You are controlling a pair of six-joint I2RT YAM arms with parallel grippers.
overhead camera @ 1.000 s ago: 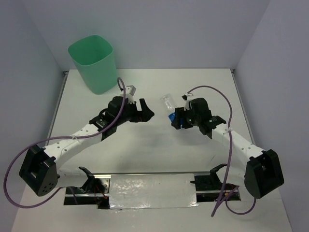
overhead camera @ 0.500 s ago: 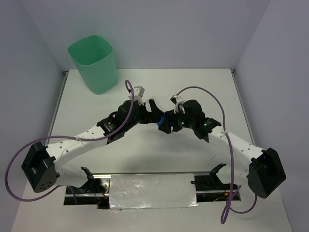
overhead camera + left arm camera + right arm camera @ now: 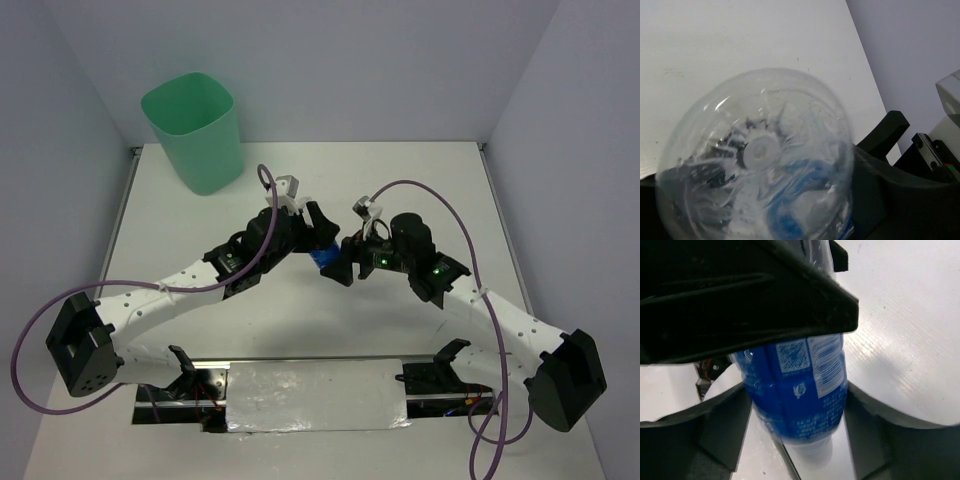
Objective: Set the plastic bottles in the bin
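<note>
From above, the two arms meet over the middle of the white worktop (image 3: pixel 300 180), the left pincer (image 3: pixel 318 235) and right pincer (image 3: pixel 342 265) tip to tip with a blue-labelled bottle (image 3: pixel 324 258) between them, held clear of the surface. The mint-green bin (image 3: pixel 195 135) stands upright at the far left corner, well apart from both arms. In the left wrist view, the bottle's clear rounded base fills most of the picture, its blue label showing through the plastic. One black finger (image 3: pixel 875 195) lies against its right side, but whether the left pincer is clamped cannot be told. In the right wrist view, the right pincer's two dark fingers (image 3: pixel 720 430) stand either side of the bottle's blue label, opening, while the black body of the left pincer crosses the bottle's upper part.
</note>
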